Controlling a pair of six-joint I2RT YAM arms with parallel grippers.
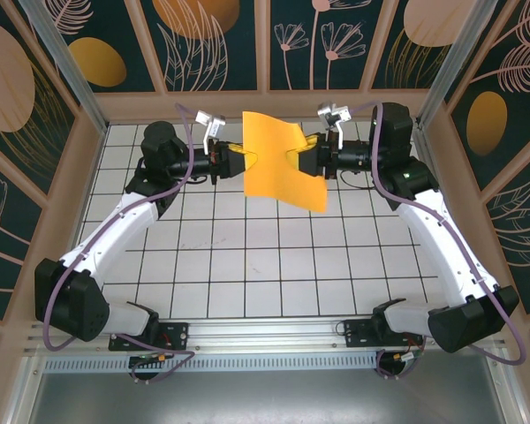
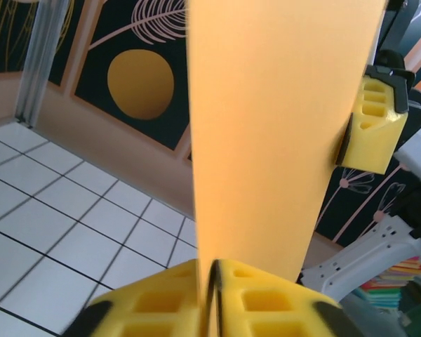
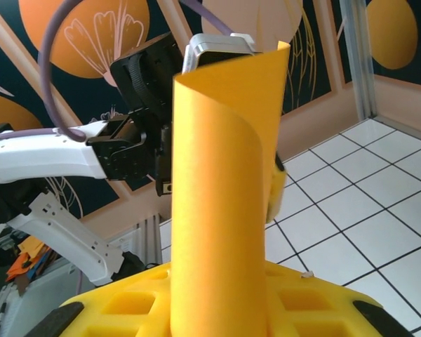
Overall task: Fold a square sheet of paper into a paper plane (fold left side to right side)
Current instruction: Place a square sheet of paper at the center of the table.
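Observation:
The square sheet of paper (image 1: 281, 172), plain orange-yellow, hangs upright in the air above the back of the table, bowed and wavy rather than flat. It has no dart shape. My left gripper (image 1: 239, 161) is shut on its left edge, and in the left wrist view the yellow pads (image 2: 212, 272) pinch the sheet (image 2: 281, 140) between them. My right gripper (image 1: 297, 157) is partly open around the right edge. In the right wrist view the sheet (image 3: 224, 196) curls up from between that gripper's yellow pads (image 3: 221, 277) and hides their tips.
The white grid table (image 1: 265, 265) lies below the sheet. Patterned walls (image 1: 216, 44) close the back and sides. Each arm reaches inward from its base at the near edge. The right gripper's finger (image 2: 375, 130) shows at the sheet's far edge in the left wrist view.

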